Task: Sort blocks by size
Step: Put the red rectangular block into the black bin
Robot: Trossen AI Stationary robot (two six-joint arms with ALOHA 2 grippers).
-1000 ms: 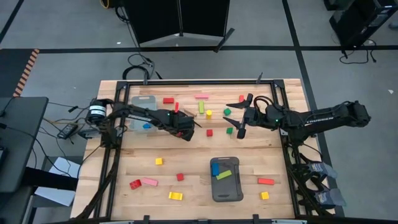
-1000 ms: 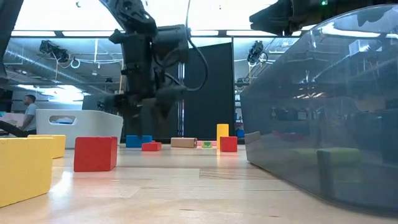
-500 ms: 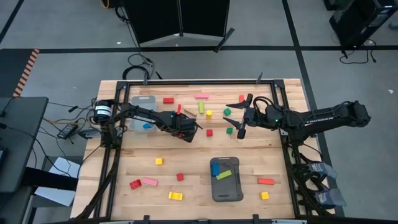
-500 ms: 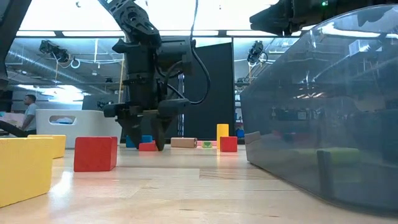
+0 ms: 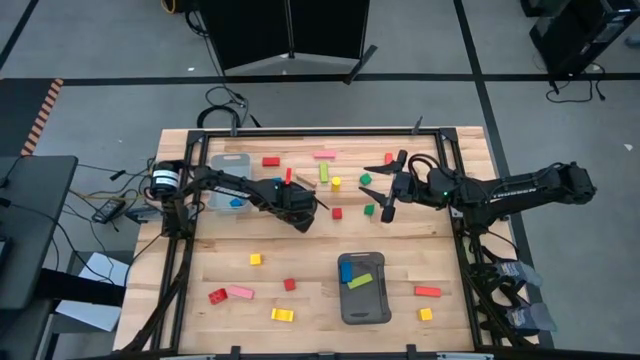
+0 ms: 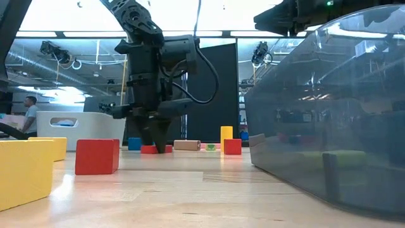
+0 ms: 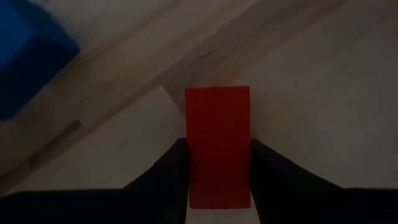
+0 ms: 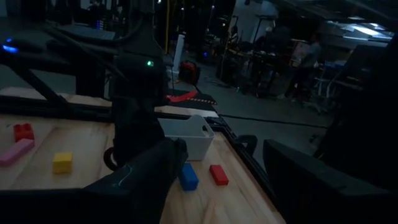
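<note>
No readable text, labels, brands or numbers anywhere: none on the blocks, trays or table; white lettering on the arms too small to read clearly; room background too dim and small to make out any signs.

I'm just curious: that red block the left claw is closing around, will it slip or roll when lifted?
Probably not. The red block has flat faces, and the left gripper has a finger against each side. It looks rigid, likely painted wood, so it shouldn't bend. Flat-sided, it shouldn't roll either.
</note>
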